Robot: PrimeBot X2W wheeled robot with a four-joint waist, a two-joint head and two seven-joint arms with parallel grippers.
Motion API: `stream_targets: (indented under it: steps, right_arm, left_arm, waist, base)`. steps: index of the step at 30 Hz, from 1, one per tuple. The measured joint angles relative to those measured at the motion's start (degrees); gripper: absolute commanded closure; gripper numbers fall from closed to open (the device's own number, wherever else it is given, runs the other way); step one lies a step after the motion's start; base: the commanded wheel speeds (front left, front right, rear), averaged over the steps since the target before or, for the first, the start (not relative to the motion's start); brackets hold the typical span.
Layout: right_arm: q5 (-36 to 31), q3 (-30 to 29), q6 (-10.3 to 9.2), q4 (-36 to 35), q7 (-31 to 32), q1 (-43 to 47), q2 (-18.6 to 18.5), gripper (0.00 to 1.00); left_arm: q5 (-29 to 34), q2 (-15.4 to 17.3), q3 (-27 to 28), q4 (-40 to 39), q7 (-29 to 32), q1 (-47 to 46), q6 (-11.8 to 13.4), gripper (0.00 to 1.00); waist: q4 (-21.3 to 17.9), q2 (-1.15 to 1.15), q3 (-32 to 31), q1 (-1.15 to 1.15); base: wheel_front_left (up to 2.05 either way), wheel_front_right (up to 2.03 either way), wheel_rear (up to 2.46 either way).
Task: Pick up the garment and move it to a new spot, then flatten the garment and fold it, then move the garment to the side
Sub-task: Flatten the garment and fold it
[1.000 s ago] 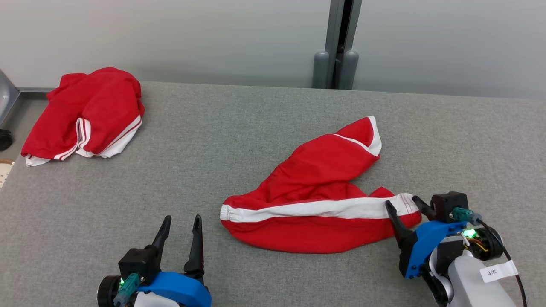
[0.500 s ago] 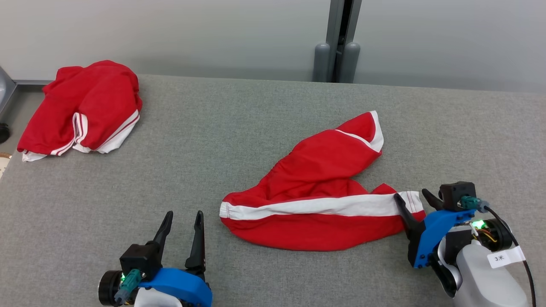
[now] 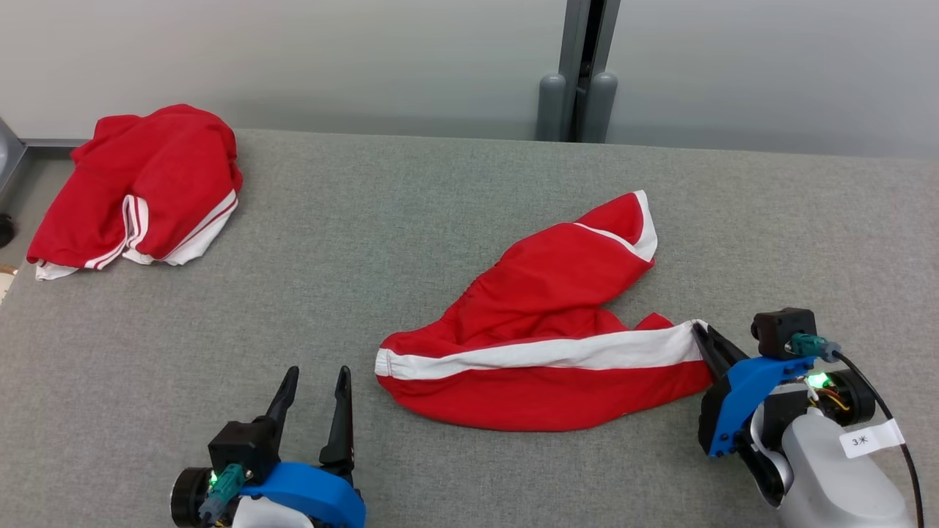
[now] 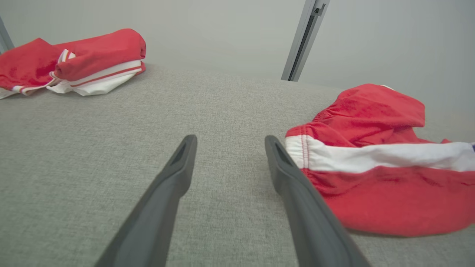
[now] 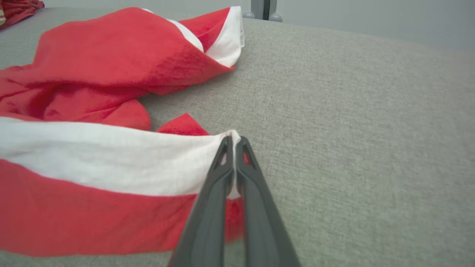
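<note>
Garment [image 3: 543,308], striped end inside right pincer [image 3: 699,330].

A red-and-white bundle [image 3: 136,187] lies on the grey table [image 3: 411,220], far-left corner (grey post [image 3: 579,95] behind).

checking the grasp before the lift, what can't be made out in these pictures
Head view: how much of the garment the right gripper holds; its shut jaws cover it.
Left wrist view: the garment's right end, cut by the edge.
Head view: underside of the other garment, bunched over itself.
</note>
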Motion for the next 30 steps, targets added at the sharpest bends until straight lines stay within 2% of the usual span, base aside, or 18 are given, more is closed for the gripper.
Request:
stream_targets:
  steps: [3,6,12,21,22,24,25,26,30]
  right_arm:
    - [0.9,0.7,0.0,-0.4,-0.9,-0.1,-0.1,1.0]
    - [1.6,1.4,0.0,-1.3,-1.7,-0.1,-0.2,1.0]
    - [1.9,2.4,0.0,-2.0,-2.1,0.1,-0.3,1.0]
    - [2.2,3.2,0.0,-2.6,-2.1,0.1,-0.4,1.0]
    - [2.2,3.2,0.0,-2.6,-2.1,0.1,-0.5,1.0]
    - [2.2,3.2,0.0,-2.6,-2.2,0.1,-0.6,1.0]
    - [2.2,3.2,0.0,-2.7,-2.2,0.1,-0.6,1.0]
    - [2.2,3.2,0.0,-2.7,-2.4,0.1,-0.6,1.0]
    - [2.2,2.9,0.0,-2.9,-2.9,0.2,-0.7,1.0]
  left_arm:
    - [-0.8,0.0,-1.1,1.3,0.0,-0.1,-0.7,0.0]
    - [-3.7,-0.1,-3.4,3.1,2.4,-1.7,-1.7,0.0]
    - [-9.3,1.0,-6.8,5.8,6.7,-4.9,-2.0,0.0]
    - [-19.4,5.3,-16.3,4.6,9.4,-8.0,-2.2,0.0]
    - [-20.2,5.7,-17.0,4.3,9.4,-8.4,-2.2,0.14]
    - [-22.1,6.4,-18.3,3.8,9.1,-8.7,-2.2,0.6]
    - [-22.8,6.8,-19.2,3.5,8.8,-8.8,-2.2,0.6]
    - [-23.3,7.2,-19.8,3.2,8.5,-8.9,-2.2,0.99]
    - [-25.5,8.3,-21.7,2.5,7.6,-9.3,-2.2,1.0]
  waist:
    - [-0.4,0.0,-0.2,0.0]
    - [-0.8,0.0,-0.3,0.0]
    - [-1.8,0.0,-0.2,0.0]
    - [-3.1,0.0,0.2,0.0]
    - [-3.2,0.0,0.2,0.0]
    - [-3.3,0.0,0.2,0.0]
    - [-3.4,0.0,0.1,0.0]
    - [-3.4,0.0,0.1,0.0]
    - [-3.6,0.0,-0.4,0.0]
  base:
    - [0.0,0.0,0.0]
    - [0.0,0.0,0.0]
    - [0.0,0.0,0.0]
    - [0.0,0.0,0.0]
    - [0.0,0.0,0.0]
    - [0.0,0.0,0.0]
    - [0.0,0.0,0.0]
    - [0.0,0.0,0.0]
    - [0.0,0.0,0.0]
